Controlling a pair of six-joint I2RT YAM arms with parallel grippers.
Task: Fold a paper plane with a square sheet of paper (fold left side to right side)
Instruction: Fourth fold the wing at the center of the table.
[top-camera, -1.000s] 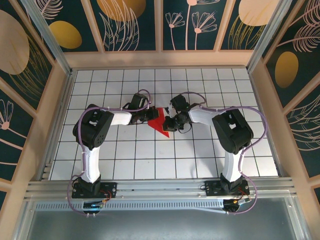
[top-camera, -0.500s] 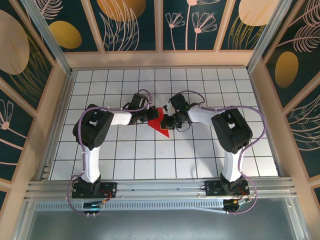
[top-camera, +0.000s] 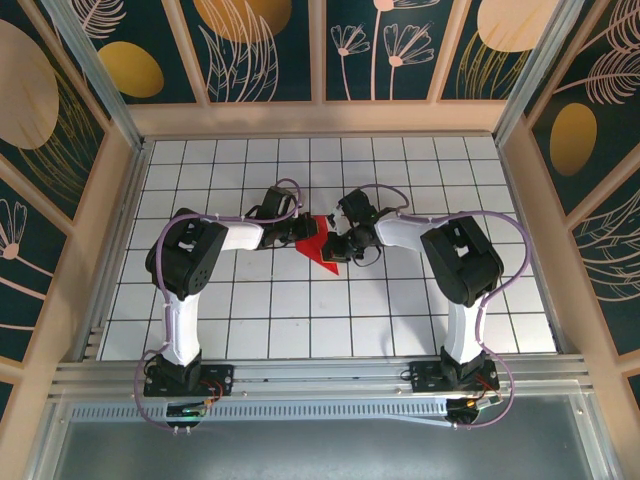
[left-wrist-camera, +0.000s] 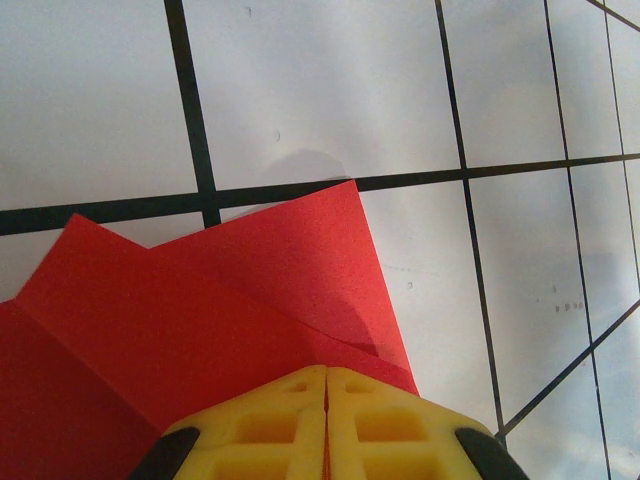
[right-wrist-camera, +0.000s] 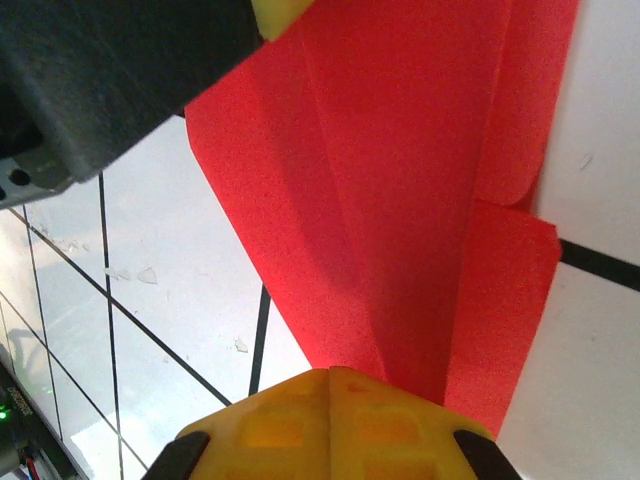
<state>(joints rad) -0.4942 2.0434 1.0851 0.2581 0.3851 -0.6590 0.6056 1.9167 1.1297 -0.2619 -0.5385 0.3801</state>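
White gridded surface (top-camera: 200, 300) boxed in by floral-panelled walls (top-camera: 260, 50), where two robot arms meet over a folded red paper (top-camera: 318, 250) near the middle.

Seen from above, the left tool (top-camera: 300, 233) reaches in from the left onto the paper's left side. Its wrist camera shows its yellow pads (left-wrist-camera: 265, 425) pressed together with only a thin seam between them, their tips against overlapping red flaps. One flap corner touches a black grid line (left-wrist-camera: 480, 172). The paper narrows to a point toward the near edge. The right tool (top-camera: 338, 246) comes in from the right, its pads (right-wrist-camera: 265, 425) likewise pressed together at the end of a long crease. Whether either tool pinches paper cannot be told.
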